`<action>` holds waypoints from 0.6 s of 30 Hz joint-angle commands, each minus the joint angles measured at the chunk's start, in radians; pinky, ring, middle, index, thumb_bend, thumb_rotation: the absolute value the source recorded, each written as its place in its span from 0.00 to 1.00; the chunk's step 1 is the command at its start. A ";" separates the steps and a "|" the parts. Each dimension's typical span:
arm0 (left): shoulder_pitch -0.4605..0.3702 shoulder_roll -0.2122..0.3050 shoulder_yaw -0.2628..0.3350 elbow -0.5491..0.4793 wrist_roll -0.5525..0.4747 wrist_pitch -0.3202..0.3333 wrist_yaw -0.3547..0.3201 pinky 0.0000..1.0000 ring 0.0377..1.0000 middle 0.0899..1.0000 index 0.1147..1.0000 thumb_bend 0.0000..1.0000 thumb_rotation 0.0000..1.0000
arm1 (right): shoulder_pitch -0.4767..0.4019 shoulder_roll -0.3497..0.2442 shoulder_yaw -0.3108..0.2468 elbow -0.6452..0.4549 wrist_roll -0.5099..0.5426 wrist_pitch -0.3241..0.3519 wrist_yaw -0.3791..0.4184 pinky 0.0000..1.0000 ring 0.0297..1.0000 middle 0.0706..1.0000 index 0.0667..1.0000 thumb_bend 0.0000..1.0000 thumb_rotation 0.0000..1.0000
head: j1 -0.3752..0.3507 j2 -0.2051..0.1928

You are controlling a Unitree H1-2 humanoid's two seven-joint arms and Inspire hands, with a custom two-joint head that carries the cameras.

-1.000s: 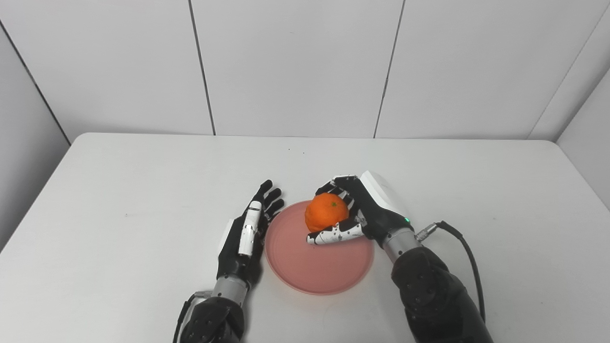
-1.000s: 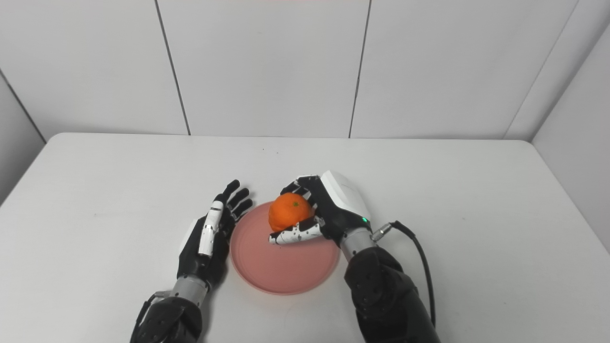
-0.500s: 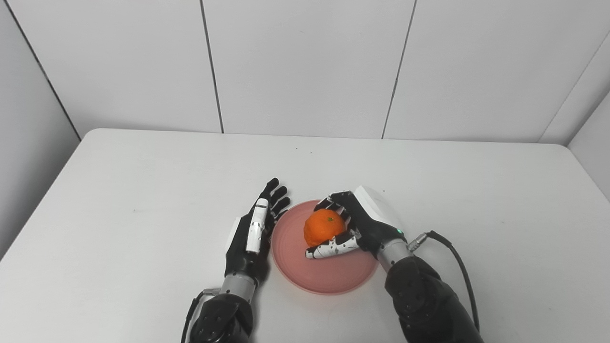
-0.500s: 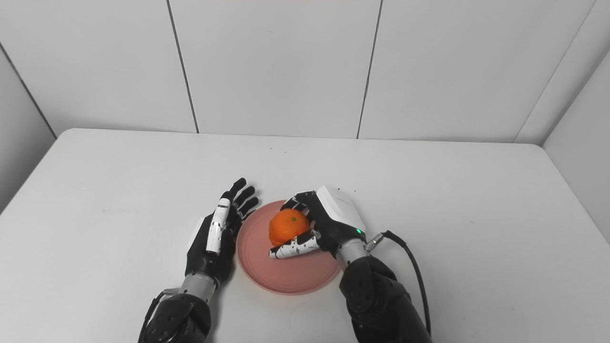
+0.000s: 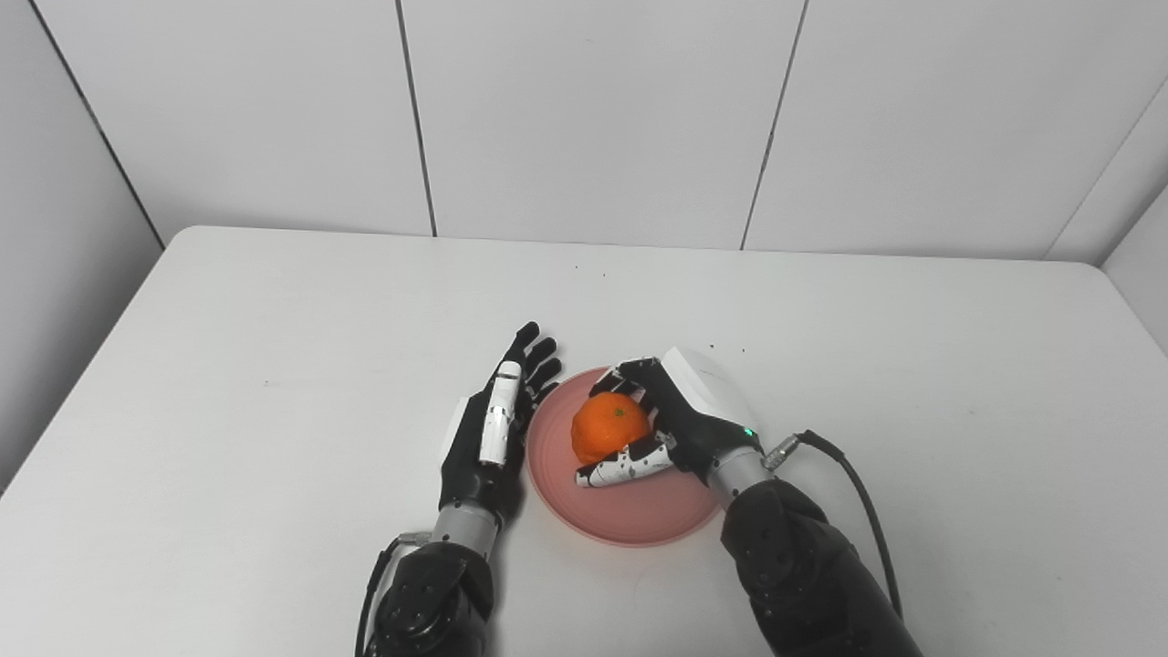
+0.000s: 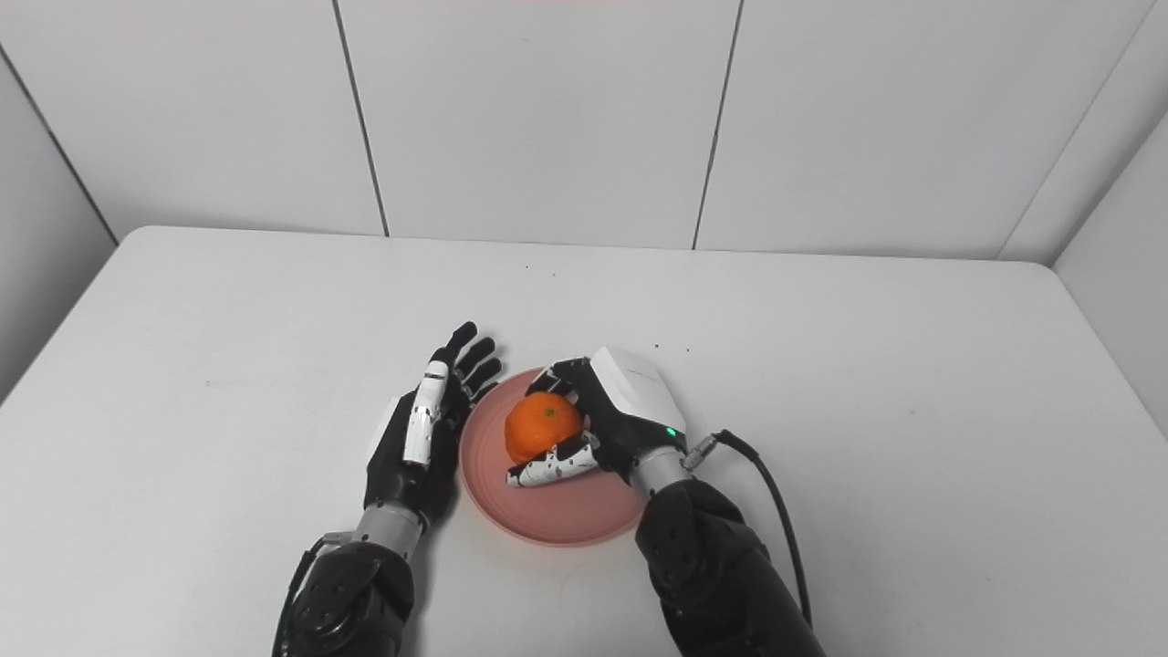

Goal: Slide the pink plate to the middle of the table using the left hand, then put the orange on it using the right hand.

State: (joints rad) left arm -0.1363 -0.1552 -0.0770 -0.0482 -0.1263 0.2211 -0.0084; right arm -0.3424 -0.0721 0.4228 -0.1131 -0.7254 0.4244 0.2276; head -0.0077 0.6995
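Note:
The pink plate point(image 5: 630, 511) lies flat near the middle of the white table point(image 5: 274, 310), toward the front. My right hand point(image 5: 675, 415) is shut on the orange point(image 5: 609, 427), fingers behind it and thumb under its front, holding it over the plate's far half. Whether the orange touches the plate I cannot tell. My left hand point(image 5: 493, 429) rests edge-on at the plate's left rim, open, fingers straight and pointing away from me.
A black cable point(image 5: 858, 493) loops from the right wrist over the table. White wall panels point(image 5: 584, 109) stand behind the far edge. Bare table surface stretches to both sides.
The camera has shifted, so the whole scene sits differently in frame. The right hand has carried the orange lower and further over the plate. The left hand keeps its place at the rim.

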 commanded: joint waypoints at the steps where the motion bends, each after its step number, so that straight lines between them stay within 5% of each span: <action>1: -0.003 -0.016 0.002 0.012 0.004 0.001 0.008 0.91 0.92 0.92 0.90 0.39 1.00 | -0.028 -0.001 0.010 -0.008 -0.008 -0.032 -0.004 0.30 0.35 0.42 0.45 0.52 0.13 | 0.000 0.001; 16: -0.001 -0.012 0.003 0.002 0.002 0.009 0.007 0.91 0.91 0.91 0.89 0.39 1.00 | -0.010 -0.026 0.027 -0.117 -0.064 0.001 0.050 0.39 0.47 0.54 0.46 0.52 0.14 | -0.013 0.006; 17: -0.001 -0.012 0.003 0.002 0.002 0.008 0.007 0.92 0.91 0.91 0.90 0.39 1.00 | -0.009 -0.030 0.028 -0.130 -0.070 -0.002 0.056 0.41 0.51 0.59 0.60 0.77 0.16 | -0.014 0.007; 18: -0.001 -0.011 0.002 0.001 0.001 0.009 0.005 0.92 0.91 0.91 0.90 0.39 1.00 | -0.007 -0.035 0.027 -0.147 -0.075 -0.001 0.066 0.41 0.52 0.59 0.61 0.79 0.16 | -0.016 0.007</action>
State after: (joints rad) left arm -0.1363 -0.1552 -0.0771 -0.0479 -0.1265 0.2198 -0.0078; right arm -0.3202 -0.1015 0.4583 -0.2010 -0.7850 0.4290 0.2993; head -0.0230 0.7056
